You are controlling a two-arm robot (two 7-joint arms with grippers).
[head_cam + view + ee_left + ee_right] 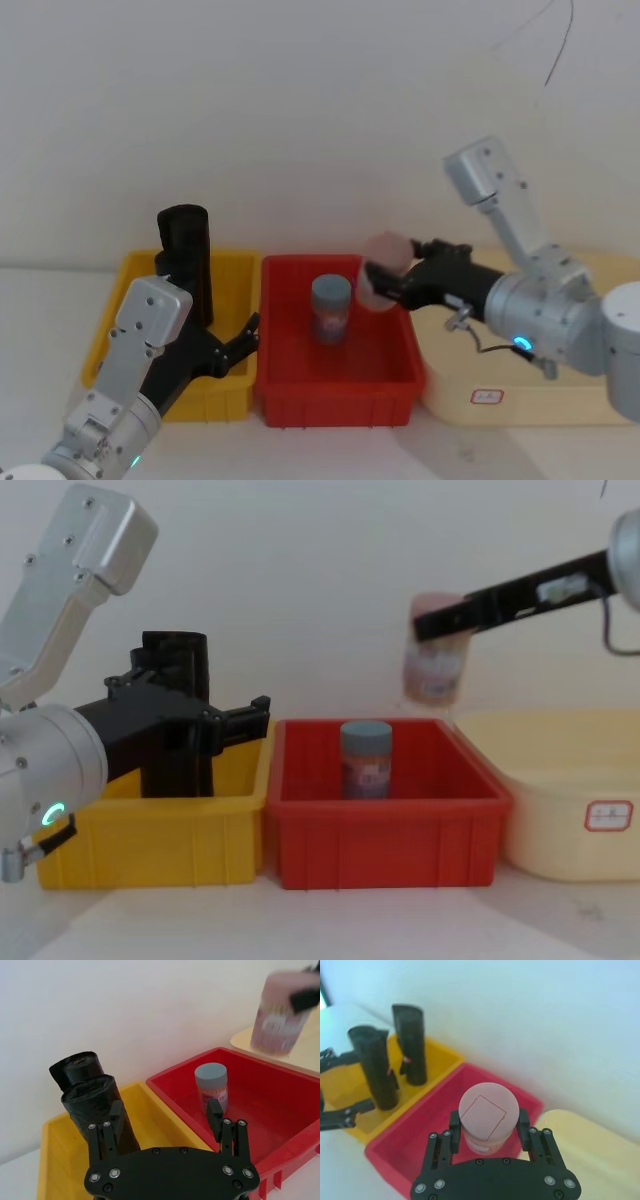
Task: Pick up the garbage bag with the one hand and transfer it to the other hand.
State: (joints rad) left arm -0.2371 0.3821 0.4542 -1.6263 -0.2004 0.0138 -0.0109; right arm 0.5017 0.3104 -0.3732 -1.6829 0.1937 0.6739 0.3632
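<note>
left gripper (165, 1112) open, bag (95, 1102) just beside one finger (116, 1114) | right gripper (488, 1127) grips pink bottle (488, 1110), label too blurred to read

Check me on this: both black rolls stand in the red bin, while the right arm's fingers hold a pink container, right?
Not quite. The garbage bag and the other black roll stand in the yellow bin, not the red bin, as the right wrist view shows. The right gripper does hold the pink container.
</note>
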